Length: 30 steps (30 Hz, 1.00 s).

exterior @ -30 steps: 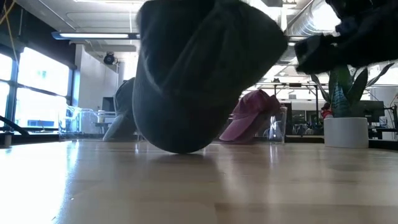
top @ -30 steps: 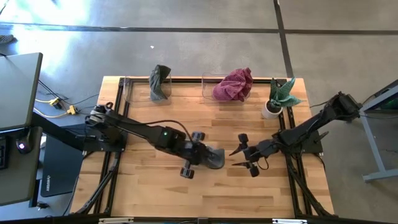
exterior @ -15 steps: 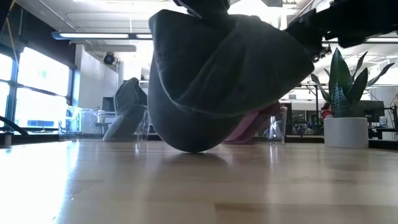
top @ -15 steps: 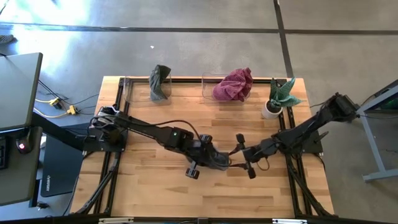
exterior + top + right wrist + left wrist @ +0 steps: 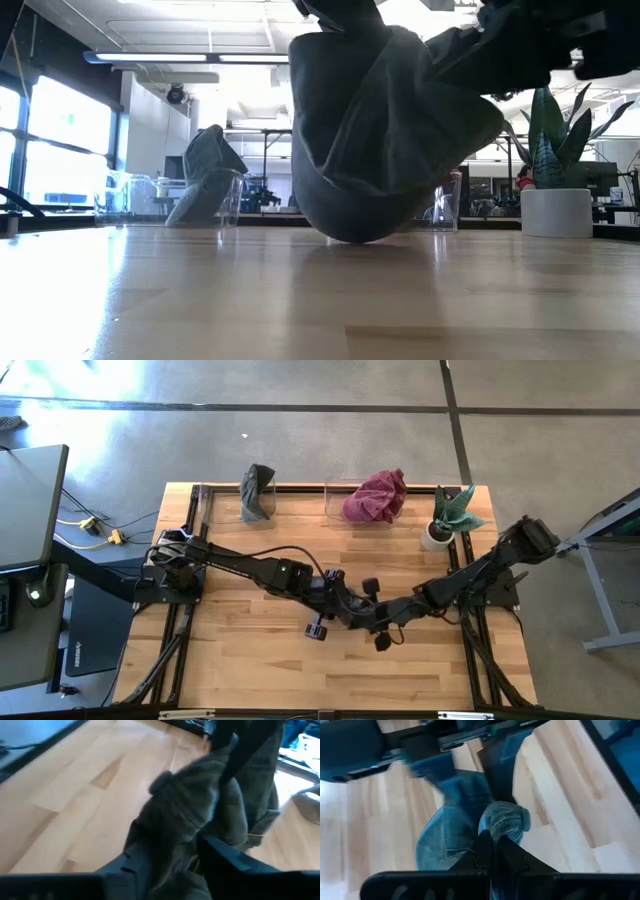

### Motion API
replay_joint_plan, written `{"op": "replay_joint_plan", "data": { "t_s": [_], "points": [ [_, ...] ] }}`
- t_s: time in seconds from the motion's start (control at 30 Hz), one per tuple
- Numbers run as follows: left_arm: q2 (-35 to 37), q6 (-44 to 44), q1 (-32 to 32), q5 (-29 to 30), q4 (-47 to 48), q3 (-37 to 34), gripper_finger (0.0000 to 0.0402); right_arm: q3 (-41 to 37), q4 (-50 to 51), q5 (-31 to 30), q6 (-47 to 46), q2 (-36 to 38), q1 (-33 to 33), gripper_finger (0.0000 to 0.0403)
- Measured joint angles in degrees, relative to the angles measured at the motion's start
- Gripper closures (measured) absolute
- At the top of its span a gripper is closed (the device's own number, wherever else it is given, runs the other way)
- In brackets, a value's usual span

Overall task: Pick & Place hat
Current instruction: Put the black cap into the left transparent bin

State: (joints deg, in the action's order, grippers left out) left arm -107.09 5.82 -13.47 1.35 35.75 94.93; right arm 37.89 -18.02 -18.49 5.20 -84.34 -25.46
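Note:
A grey hat (image 5: pixel 356 617) hangs bunched from my left gripper (image 5: pixel 340 608) near the middle of the table. In the low view the hat (image 5: pixel 390 130) droops down to just above the tabletop. My left gripper (image 5: pixel 492 849) is shut on it. My right gripper (image 5: pixel 376 616) has come in from the table's right and is open. Its fingers (image 5: pixel 134 862) stand on either side of the crumpled hat (image 5: pixel 190 815), whose cloth fills the gap between them. My left gripper pinches a bunched fold of the hat's cloth (image 5: pixel 502 822) between its two fingers, from above and slanting toward the table's right. The hat hangs below the fingers, and its rounded underside (image 5: pixel 365 235) is just clear of the table. My right gripper has the hat between its open fingers; whether they touch the cloth I cannot tell.
At the far edge stand two clear bins, one with a grey hat (image 5: pixel 257 493) and one with a maroon hat (image 5: pixel 376 495). A potted plant (image 5: pixel 448 518) stands at the far right corner. Bare wood (image 5: pixel 250 660) lies near and to the left.
My left gripper has carried the hat toward the table's right, with the hat's underside just above the wood. My right gripper has moved toward the table's left, up to the hat, and its open fingers now stand around it.

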Motion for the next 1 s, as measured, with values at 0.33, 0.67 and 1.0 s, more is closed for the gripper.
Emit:
{"op": "replay_joint_plan", "data": {
  "t_s": [0.33,0.67,1.0],
  "points": [
    [0.00,-2.71,-0.02,2.87,4.35,0.00,0.0401,0.04,12.29,-1.48,-4.27,8.12,0.12,0.0303],
    [0.84,-4.83,-1.09,10.22,13.07,0.01,0.0401,-0.15,15.17,6.47,-0.52,9.85,-1.16,0.0198],
    [8.85,-9.44,-1.25,14.53,25.10,0.05,0.0401,-0.17,14.15,1.50,2.37,9.78,-4.39,0.0195]
  ]
}}
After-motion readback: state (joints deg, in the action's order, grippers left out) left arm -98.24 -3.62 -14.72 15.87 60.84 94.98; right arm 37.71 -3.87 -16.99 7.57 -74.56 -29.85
